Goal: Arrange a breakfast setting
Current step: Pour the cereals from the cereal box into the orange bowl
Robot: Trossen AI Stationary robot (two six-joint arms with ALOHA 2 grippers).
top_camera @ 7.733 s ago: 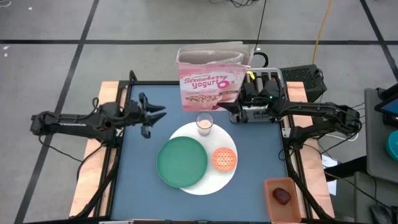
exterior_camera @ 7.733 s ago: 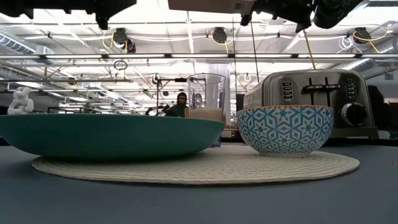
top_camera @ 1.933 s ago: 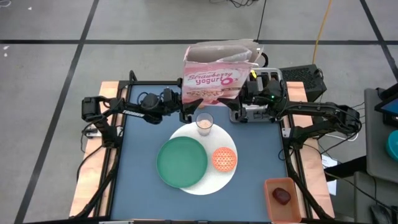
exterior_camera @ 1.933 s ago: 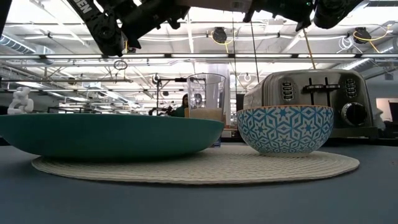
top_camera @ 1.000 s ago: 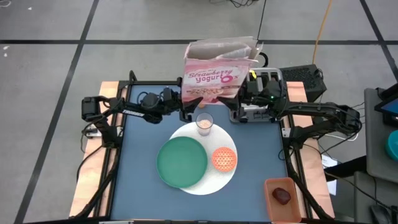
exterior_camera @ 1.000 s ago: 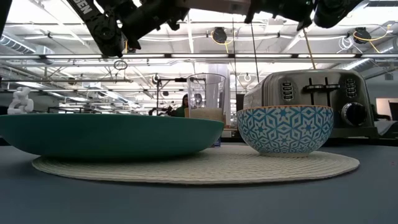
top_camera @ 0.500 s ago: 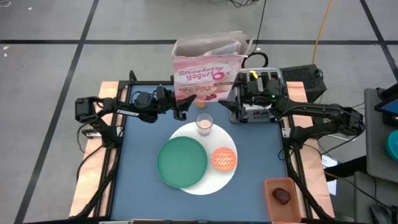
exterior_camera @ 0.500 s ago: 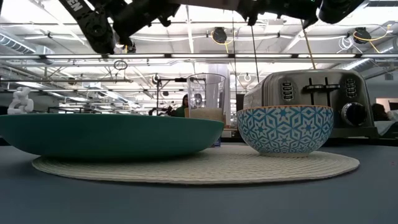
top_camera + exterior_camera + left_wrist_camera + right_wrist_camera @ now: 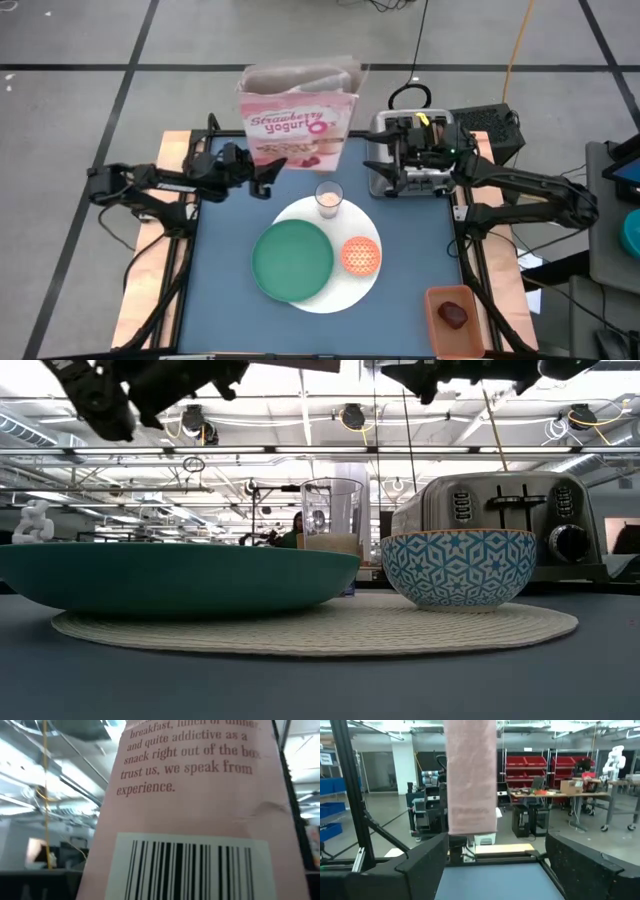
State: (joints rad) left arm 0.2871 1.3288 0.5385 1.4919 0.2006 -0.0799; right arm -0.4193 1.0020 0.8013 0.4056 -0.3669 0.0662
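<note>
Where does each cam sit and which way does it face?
High: overhead, straight down on table; both arms, left end effector at cereal bag, right end effector over toaster.
Low: tabletop height, level across green plate and bowl; arms along top edge.
Left wrist: faces bag's narrow side panel; fingers show at the lower edges.
Right wrist: faces bag edge-on; open fingers below.
Shared: bag, high and both wrists.

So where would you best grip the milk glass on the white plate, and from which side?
Grip the glass of milk around its upper wall, coming in level from the right, probably with the right gripper. It stands upright and round at the large white round plate's far edge, with open table on that side.
</note>
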